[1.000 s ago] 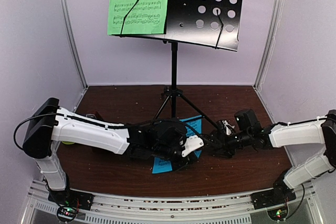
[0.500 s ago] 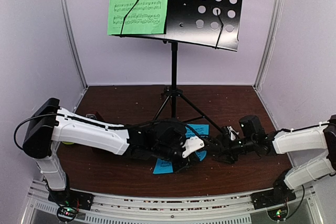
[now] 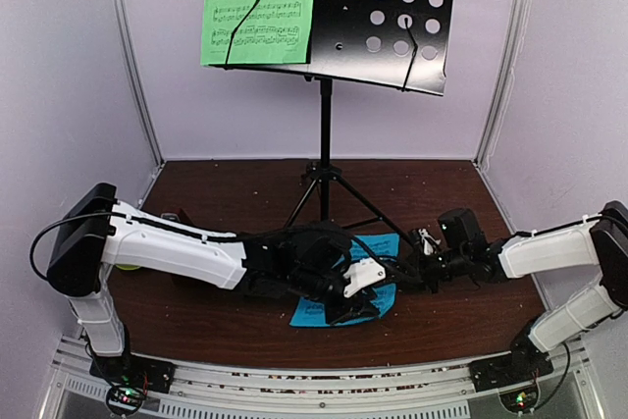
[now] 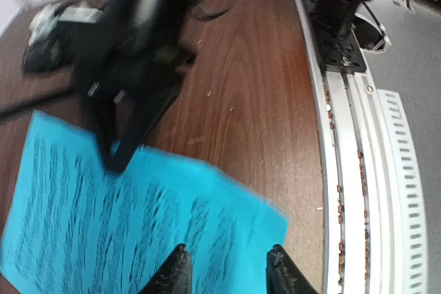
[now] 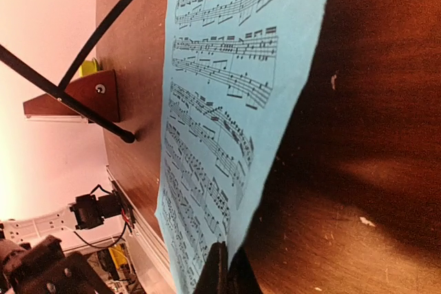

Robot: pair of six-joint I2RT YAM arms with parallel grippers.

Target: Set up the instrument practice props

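While the blue sheet (image 3: pixel 312 313) lay on the tabletop (image 3: pixel 226 193) in front of the stand (image 3: pixel 383 17), the right hand (image 5: pixel 222 266) was pinched closed on its edge, and that side seemed a little raised. The left hand (image 4: pixel 227 270) hung just above the sheet with its fingers apart, gripping nothing. The green sheet (image 3: pixel 260 2) sat on the stand's left half. The metronome (image 5: pixel 86 98) stood behind a tripod leg.

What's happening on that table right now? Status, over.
Right gripper pinching blue sheet edge, sheet partly lifted. Left gripper open above it. Stand leg close by; green sheet already up.
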